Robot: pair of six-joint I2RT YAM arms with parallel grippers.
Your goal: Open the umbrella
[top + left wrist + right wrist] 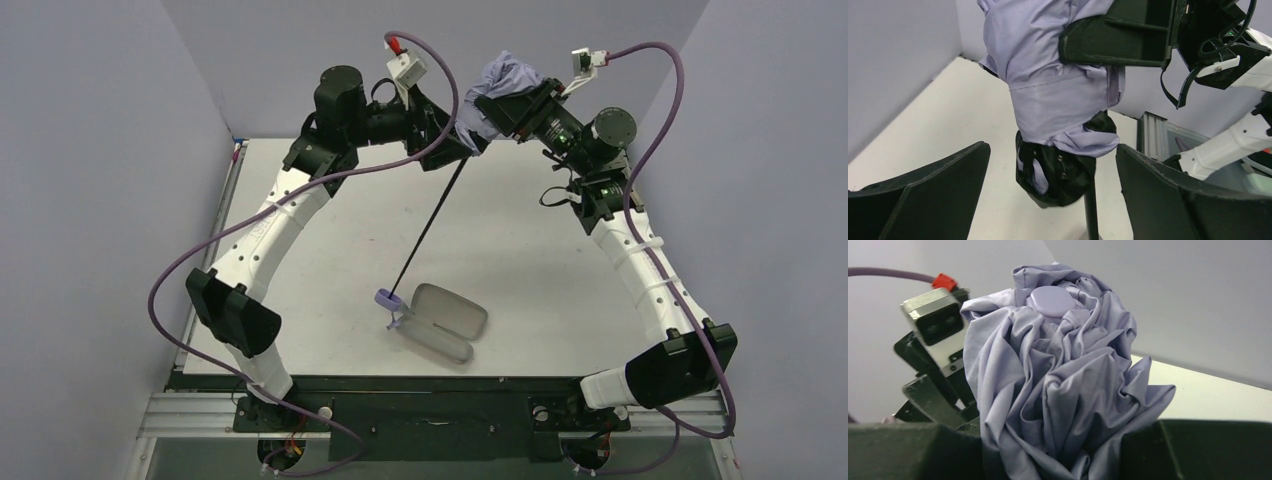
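Observation:
The umbrella is held up in the air, folded. Its pale lavender canopy (507,74) is bunched in my right gripper (497,104), which is shut on the fabric (1058,380) below the round top cap (1050,300). The thin black shaft (430,225) slants down to the small lavender handle (388,298), low by the table. My left gripper (450,140) stands open around the lower end of the bundle. There the black lining (1058,175) and the shaft (1091,210) hang between its wide-apart fingers (928,195) without touching them.
An oval pinkish-grey clamshell case (447,318) lies open on the white table (540,260), right beside the handle. Grey walls close in at the back and both sides. Purple cables loop over both arms.

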